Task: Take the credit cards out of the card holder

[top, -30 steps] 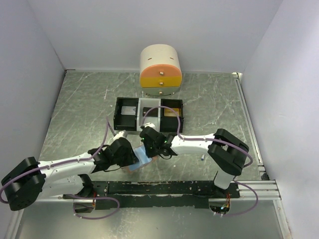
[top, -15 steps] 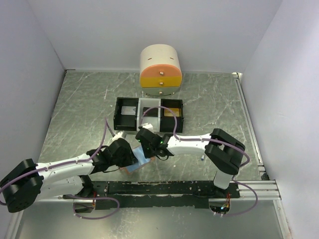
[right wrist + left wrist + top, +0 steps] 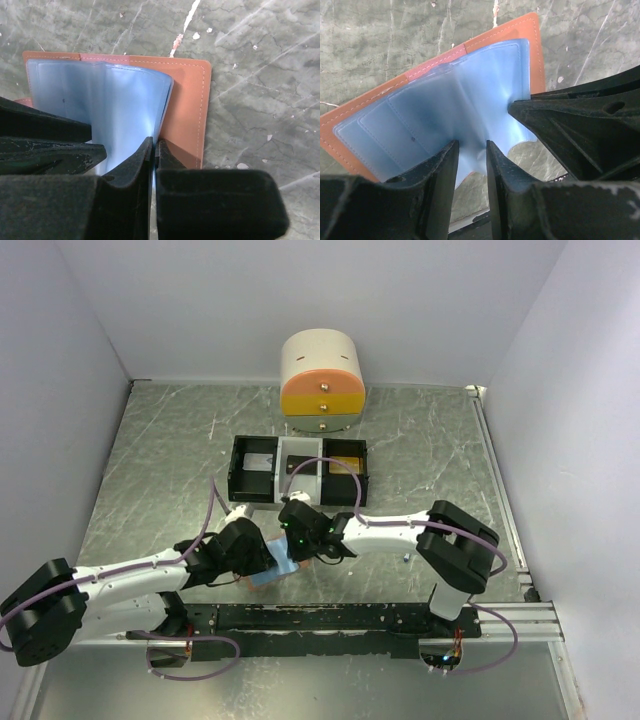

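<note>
The card holder, tan-brown leather with light blue lining, lies open near the table's front edge between both grippers. My left gripper has its fingers parted around a raised fold of the blue lining, the gripper at the holder's near edge. My right gripper is shut on the edge of a blue flap, the gripper beside the leather cover. No card shows in the holder's pockets. A grey card and an orange-gold card lie in the tray.
A black-and-white compartment tray stands just behind the grippers. A cream and orange drawer unit is at the back wall. A small speck-like object lies in front of the right arm. A black rail runs along the near edge.
The right gripper has shifted slightly toward the front while staying shut on the blue flap. The holder moved a little with it. The left gripper has barely moved.
</note>
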{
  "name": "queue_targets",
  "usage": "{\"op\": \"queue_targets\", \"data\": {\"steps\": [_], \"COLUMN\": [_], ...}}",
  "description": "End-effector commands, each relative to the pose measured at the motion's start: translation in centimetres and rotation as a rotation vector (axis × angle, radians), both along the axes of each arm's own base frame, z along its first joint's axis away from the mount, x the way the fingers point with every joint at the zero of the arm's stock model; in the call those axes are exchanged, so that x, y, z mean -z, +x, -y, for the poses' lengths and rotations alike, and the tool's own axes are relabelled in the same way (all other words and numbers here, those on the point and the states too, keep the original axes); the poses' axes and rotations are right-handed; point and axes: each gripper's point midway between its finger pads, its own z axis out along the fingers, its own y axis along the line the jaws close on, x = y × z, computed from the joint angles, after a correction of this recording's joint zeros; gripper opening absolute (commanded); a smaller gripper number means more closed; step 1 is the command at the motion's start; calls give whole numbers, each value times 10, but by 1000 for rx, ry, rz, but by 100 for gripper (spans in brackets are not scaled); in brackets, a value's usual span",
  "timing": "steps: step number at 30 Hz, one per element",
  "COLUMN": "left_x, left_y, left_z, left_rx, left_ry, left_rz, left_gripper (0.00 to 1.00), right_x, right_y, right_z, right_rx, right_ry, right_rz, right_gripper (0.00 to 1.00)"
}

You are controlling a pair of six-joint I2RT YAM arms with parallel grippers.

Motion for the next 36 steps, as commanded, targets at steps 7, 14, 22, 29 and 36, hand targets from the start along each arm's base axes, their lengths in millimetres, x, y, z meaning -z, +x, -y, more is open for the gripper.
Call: {"op": "queue_targets", "data": {"steps": [7, 14, 22, 29, 36], "left_x": [-16, -12, 1, -8, -11], "left_y": [1, -1, -3, -7, -9], "left_z": [-8, -5, -17, -24, -22], "left_rx": [-20, 3, -31, -60, -48], "left_ry": [-1, 2, 109, 84, 63], "left_rz": [34, 26, -36, -20, -19], "left_gripper": [55, 63, 63, 66, 65], "right_x": [15, 23, 24, 24, 23], "right_y": [-15, -25, -23, -24, -23], "right_z": [60, 71, 63, 61, 58], "right_rx": [232, 275, 272, 275, 269], "right_ry": [-64, -29, -25, -20, -20], "right_rz": [-39, -77, -85, -93, -94], "right_gripper": [0, 0, 0, 0, 0]}}
